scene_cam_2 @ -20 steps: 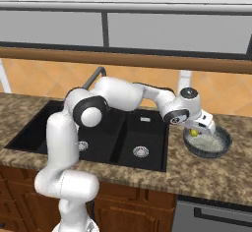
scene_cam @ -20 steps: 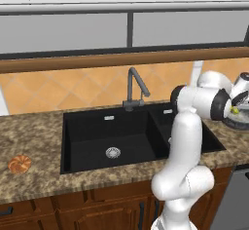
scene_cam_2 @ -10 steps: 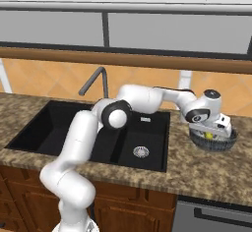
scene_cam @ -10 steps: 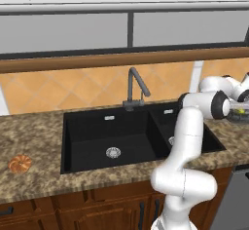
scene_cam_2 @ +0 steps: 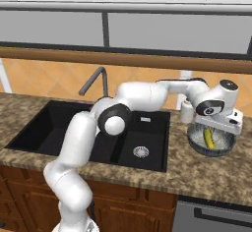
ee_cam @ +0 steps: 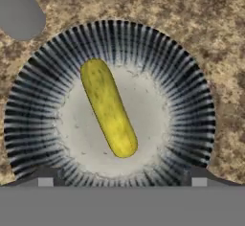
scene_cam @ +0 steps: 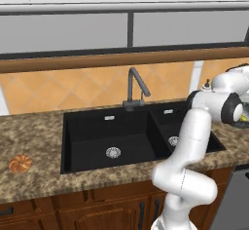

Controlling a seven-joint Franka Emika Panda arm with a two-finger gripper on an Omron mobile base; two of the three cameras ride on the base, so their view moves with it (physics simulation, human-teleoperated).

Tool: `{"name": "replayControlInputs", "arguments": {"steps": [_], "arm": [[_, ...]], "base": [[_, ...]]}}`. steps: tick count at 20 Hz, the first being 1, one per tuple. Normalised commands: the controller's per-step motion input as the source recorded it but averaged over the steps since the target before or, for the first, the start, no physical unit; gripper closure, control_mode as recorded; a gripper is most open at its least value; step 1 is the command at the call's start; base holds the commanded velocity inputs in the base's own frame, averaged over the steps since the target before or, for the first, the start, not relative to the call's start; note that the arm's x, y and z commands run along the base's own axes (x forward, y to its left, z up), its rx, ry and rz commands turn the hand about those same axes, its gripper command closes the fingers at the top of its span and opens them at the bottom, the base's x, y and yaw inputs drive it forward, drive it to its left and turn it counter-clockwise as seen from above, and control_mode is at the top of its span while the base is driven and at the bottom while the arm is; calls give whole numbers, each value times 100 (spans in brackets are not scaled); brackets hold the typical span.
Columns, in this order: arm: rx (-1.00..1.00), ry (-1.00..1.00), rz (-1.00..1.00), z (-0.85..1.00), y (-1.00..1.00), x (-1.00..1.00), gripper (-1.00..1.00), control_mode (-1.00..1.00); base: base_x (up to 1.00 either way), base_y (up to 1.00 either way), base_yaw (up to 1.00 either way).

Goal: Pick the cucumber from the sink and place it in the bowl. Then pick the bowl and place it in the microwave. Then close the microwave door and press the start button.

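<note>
While the cucumber (ee_cam: 108, 107) lies loose on the pale floor of the bowl (ee_cam: 189, 86), the gripper (ee_cam: 122, 182) hangs right above it with its jaws spread wide and nothing between them, one tip near each side of the bowl's rim. On the speckled counter (scene_cam_2: 197, 174) the bowl (scene_cam_2: 197, 145) sits just right of the sink (scene_cam_2: 59, 132), close to its small basin, under the hand. Left of the sink, well apart from it, a round pastry (scene_cam: 20, 163) rests on the counter.
</note>
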Motion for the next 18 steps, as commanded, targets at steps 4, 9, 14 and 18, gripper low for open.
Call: {"name": "replayControlInputs", "arguments": {"steps": [4, 9, 14, 18], "arm": [[-50, -9, 11, 13, 100, -93, -100, -100], [-44, 5, 17, -62, 94, 30, -100, -100], [-22, 13, 16, -1, 49, 35, -100, -100], [-8, 8, 10, 0, -31, 18, -100, -100]], "base": [[0, 0, 0], [0, 0, 0], [0, 0, 0], [0, 0, 0]]}}
